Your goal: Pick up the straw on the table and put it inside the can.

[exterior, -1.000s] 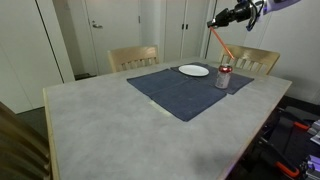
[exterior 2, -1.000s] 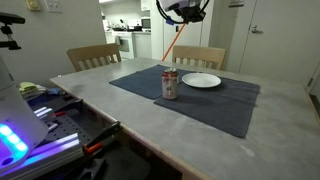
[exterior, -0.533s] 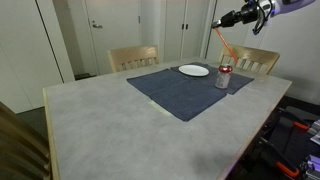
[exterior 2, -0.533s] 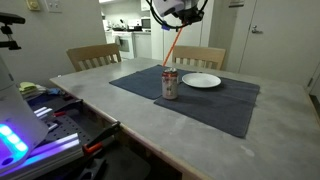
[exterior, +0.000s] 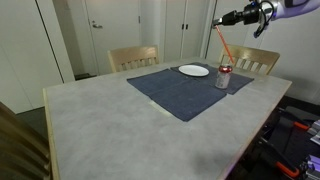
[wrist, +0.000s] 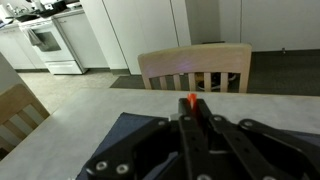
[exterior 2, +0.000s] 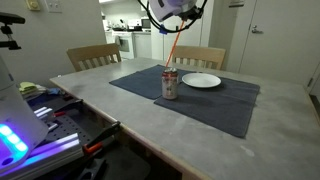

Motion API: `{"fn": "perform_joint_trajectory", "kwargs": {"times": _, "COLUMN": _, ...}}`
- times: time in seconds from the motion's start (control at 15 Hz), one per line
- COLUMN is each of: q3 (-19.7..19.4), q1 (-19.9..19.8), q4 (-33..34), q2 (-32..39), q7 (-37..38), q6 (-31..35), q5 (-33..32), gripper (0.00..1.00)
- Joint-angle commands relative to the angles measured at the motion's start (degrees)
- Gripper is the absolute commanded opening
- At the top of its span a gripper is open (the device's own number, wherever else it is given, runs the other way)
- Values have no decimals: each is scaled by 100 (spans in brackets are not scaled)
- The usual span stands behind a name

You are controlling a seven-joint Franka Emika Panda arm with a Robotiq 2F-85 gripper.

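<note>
My gripper (exterior: 222, 19) hangs high above the far side of the table (exterior: 100, 125), shut on the upper end of the thin red straw (exterior: 224, 43). The straw slants down, and its lower tip is just above the top of the red and silver can (exterior: 223, 77). The can stands upright on the dark blue placemat (exterior: 180, 95). From the opposite side, the gripper (exterior 2: 178, 18), straw (exterior 2: 175, 47) and can (exterior 2: 170, 84) line up the same way. In the wrist view the gripper (wrist: 192, 113) is shut, with only the straw's red tip (wrist: 192, 100) showing; the can is hidden.
A white plate (exterior: 194, 70) lies on the placemat beside the can, as the opposite view of the plate (exterior 2: 201, 80) confirms. Two wooden chairs (exterior: 134, 57) (exterior: 256, 60) stand at the table's far edge. Equipment with cables (exterior 2: 50, 110) sits beside the table.
The gripper has shifted slightly while staying shut on the straw. The straw now hangs more upright, and its lower tip has swung closer over the can.
</note>
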Motion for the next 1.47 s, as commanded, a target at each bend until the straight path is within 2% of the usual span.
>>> {"fn": "perform_joint_trajectory", "kwargs": {"times": 0.0, "q3": 8, "q1": -91, "q4": -60, "q2": 15, "q7": -361, "q6": -306, "q5": 228, "gripper": 2}}
{"fn": "perform_joint_trajectory", "kwargs": {"times": 0.53, "q3": -67, "q1": -146, "q4": -200, "q2": 126, "q7": -1135, "q6": -665, "q5": 541, "gripper": 2}}
{"fn": "perform_joint_trajectory", "kwargs": {"times": 1.4, "q3": -166, "q1": -254, "q4": -380, "q2": 465, "q7": -1569, "q6": -1253, "q5": 898, "gripper": 2}}
